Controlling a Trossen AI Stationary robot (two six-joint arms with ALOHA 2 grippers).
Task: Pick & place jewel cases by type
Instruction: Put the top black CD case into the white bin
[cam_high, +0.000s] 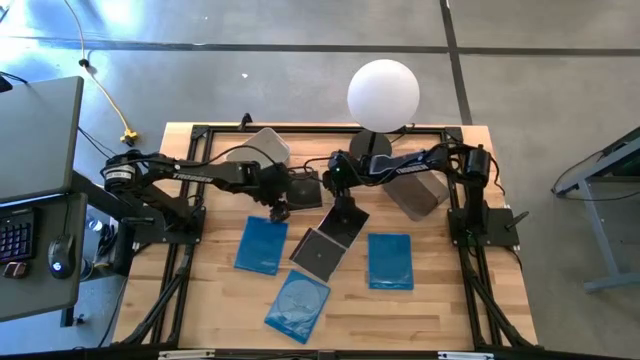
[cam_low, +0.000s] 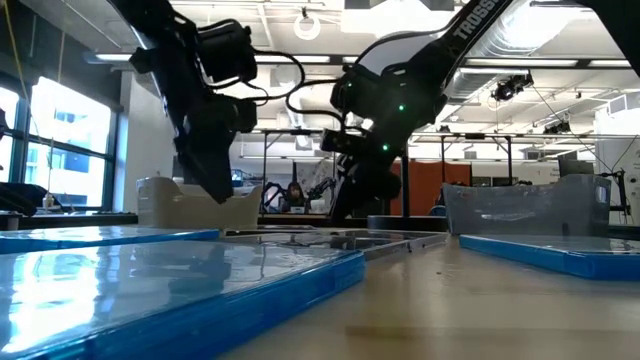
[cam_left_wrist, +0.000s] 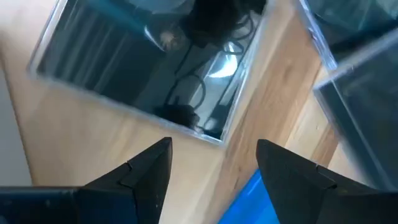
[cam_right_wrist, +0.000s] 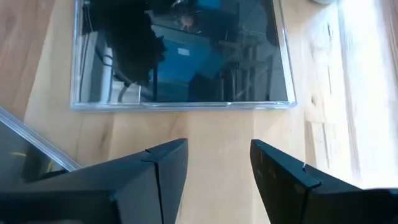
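Observation:
Three black jewel cases lie flat on the table: one at the far middle (cam_high: 305, 190) and two overlapping ones (cam_high: 345, 225) (cam_high: 320, 255). Three blue cases lie flat at the left (cam_high: 262, 245), the right (cam_high: 390, 260) and the near edge (cam_high: 298, 305). My left gripper (cam_high: 280, 210) is open above the table between the far black case (cam_left_wrist: 143, 68) and the left blue case (cam_left_wrist: 249, 199). My right gripper (cam_high: 342, 207) is open and points down beside a black case (cam_right_wrist: 180, 56). Neither holds anything.
A pale bin (cam_high: 262, 150) stands at the far left of the table and a grey bin (cam_high: 415, 190) at the far right. A white globe lamp (cam_high: 383, 92) stands at the far edge. The two grippers are close together at the table's middle.

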